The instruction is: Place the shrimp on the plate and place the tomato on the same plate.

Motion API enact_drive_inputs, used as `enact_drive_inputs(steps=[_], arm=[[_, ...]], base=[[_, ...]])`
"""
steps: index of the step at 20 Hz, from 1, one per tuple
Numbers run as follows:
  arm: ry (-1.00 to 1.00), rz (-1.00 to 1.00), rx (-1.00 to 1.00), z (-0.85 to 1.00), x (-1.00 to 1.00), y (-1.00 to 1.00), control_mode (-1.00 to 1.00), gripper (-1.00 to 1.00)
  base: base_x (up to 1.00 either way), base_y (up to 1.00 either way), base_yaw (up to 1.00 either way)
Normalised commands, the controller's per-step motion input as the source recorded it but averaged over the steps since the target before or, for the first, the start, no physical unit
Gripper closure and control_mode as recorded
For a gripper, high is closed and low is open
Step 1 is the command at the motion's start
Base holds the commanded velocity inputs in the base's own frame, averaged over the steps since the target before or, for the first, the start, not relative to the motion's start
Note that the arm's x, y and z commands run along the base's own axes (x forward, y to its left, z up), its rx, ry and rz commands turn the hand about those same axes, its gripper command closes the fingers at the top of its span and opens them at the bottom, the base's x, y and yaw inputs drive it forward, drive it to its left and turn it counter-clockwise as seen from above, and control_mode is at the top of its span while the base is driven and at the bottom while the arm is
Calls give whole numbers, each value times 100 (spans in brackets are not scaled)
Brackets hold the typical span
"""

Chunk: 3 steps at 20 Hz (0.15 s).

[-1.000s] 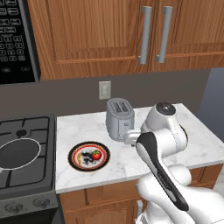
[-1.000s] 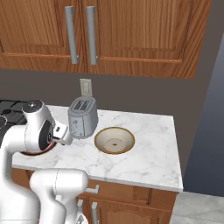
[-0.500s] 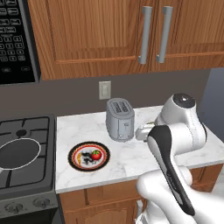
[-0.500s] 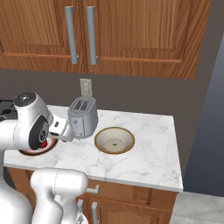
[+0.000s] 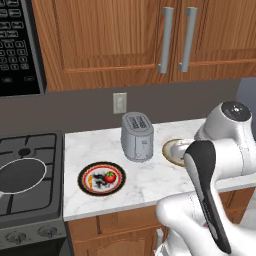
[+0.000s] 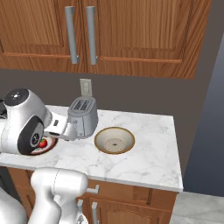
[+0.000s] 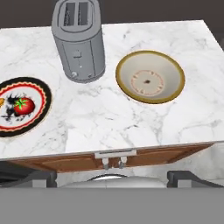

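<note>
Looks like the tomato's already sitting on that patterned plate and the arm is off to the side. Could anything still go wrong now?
Possibly. The tomato is round and sits loose on the flat plate, so a bump could roll it off. The shrimp lies on the plate's white middle, where it could hardly slip onto the counter. The arm is bent close beside the toaster, so a wide swing might knock it toward the plate.

**Arm pulls back from the counter**

The white robot arm (image 5: 220, 145) swings away from the patterned red-rimmed plate (image 5: 101, 178) toward the right edge of the left base view, uncovering the tan ceramic bowl (image 5: 174, 150) beside the grey metal toaster (image 5: 136, 136).
</note>
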Motion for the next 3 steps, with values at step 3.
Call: enact_drive_inputs(steps=[3], arm=[[-2,1,0,5,0,-30,-100,-100]], base=[[0,0,0]])
